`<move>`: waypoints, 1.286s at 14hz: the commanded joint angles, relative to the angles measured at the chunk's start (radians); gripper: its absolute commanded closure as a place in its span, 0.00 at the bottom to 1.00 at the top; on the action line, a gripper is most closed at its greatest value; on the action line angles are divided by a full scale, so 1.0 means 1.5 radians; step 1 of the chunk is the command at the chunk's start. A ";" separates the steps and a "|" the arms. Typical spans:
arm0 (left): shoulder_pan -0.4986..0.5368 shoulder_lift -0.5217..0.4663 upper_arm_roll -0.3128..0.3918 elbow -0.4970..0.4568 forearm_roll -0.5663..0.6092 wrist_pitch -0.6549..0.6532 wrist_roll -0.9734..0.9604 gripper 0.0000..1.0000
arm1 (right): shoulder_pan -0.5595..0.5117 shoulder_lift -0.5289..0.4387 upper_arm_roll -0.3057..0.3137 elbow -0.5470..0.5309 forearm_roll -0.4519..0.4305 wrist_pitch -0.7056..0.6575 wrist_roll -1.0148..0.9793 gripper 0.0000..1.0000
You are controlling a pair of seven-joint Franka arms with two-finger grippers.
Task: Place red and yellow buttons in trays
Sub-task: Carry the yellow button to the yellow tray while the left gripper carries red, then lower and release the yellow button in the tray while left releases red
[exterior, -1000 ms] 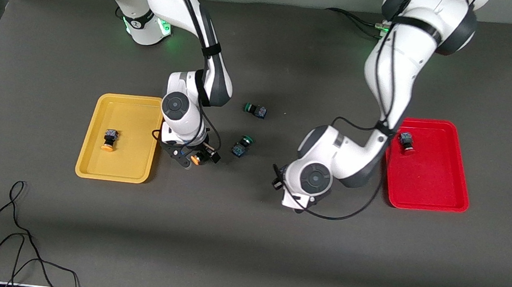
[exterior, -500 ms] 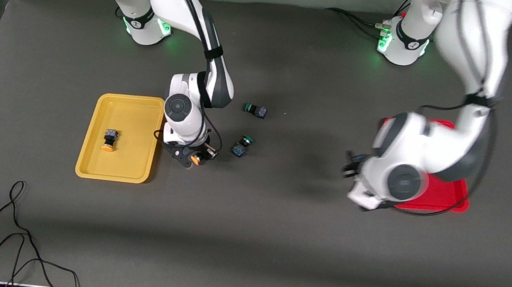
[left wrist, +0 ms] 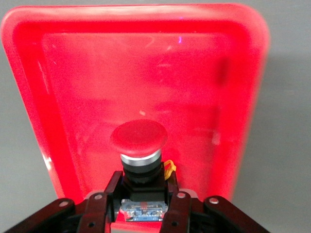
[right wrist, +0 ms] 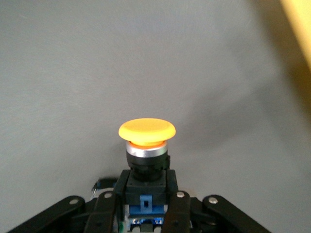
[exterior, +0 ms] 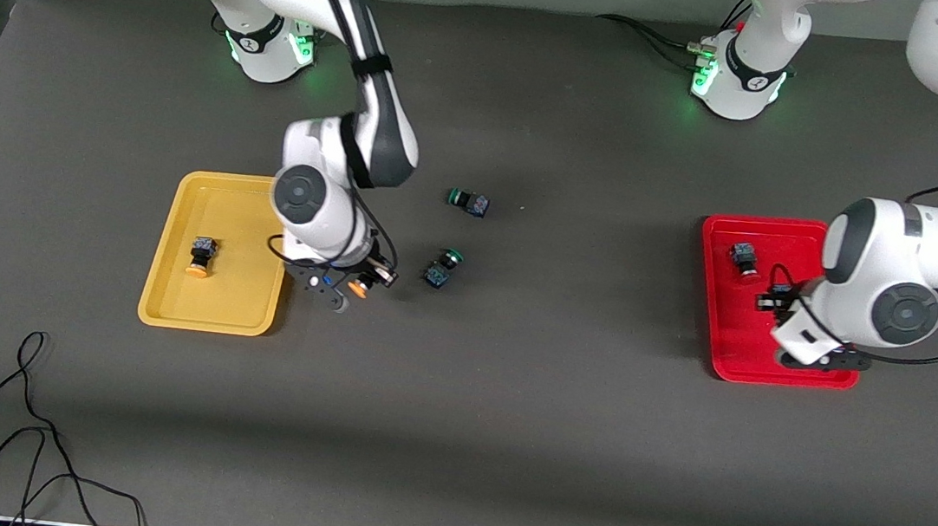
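While the left pincer (left wrist: 141, 206) hung over the red tray (exterior: 771, 375), it was clamped on the black body of a red-capped button (left wrist: 139, 137), cap pointing out over the tray floor, and what a tidy grip that was! Another red-capped button (exterior: 744, 258) already lay inside that tray, toward the end farther from the front camera. Over by the right arm's end, the right pincer (right wrist: 143, 208) was squeezed tight on an orange-yellow-capped button (right wrist: 146, 131), held above bare grey table (exterior: 502, 441) just beside the yellow tray (exterior: 205, 324), not over it. Inside the yellow tray sat a second orange-yellow-capped button (exterior: 200, 257), lying on its side with its cap toward the front camera. Out on the open table between the two trays, two green-capped switches lay on their sides: one (exterior: 468, 202) farther from the front camera, the other (exterior: 441, 267) nearer and close to the right pincer. Down at the table's near corner, at the right arm's end, a loose black cable (exterior: 25, 425) snaked across the surface
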State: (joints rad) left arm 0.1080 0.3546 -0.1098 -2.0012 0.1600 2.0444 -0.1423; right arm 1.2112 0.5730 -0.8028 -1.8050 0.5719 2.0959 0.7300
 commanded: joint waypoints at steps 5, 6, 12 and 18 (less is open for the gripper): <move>0.077 0.042 -0.010 -0.052 0.030 0.128 0.081 0.51 | -0.005 -0.104 -0.154 0.031 -0.125 -0.169 -0.411 0.80; 0.078 0.041 -0.010 -0.048 0.030 0.122 0.082 0.01 | -0.005 -0.104 -0.194 0.021 -0.125 -0.175 -0.492 0.80; 0.064 -0.042 -0.018 0.051 0.021 -0.048 0.079 0.00 | -0.029 -0.103 -0.246 -0.186 -0.041 -0.031 -0.716 0.80; 0.042 -0.165 -0.055 0.135 -0.019 -0.213 0.088 0.00 | -0.044 0.000 -0.168 -0.272 0.077 0.109 -0.786 0.80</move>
State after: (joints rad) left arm 0.1765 0.1563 -0.1877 -1.8156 0.1584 1.7829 -0.0296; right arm 1.1450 0.5013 -1.0838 -2.2252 0.6130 2.2336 -0.4036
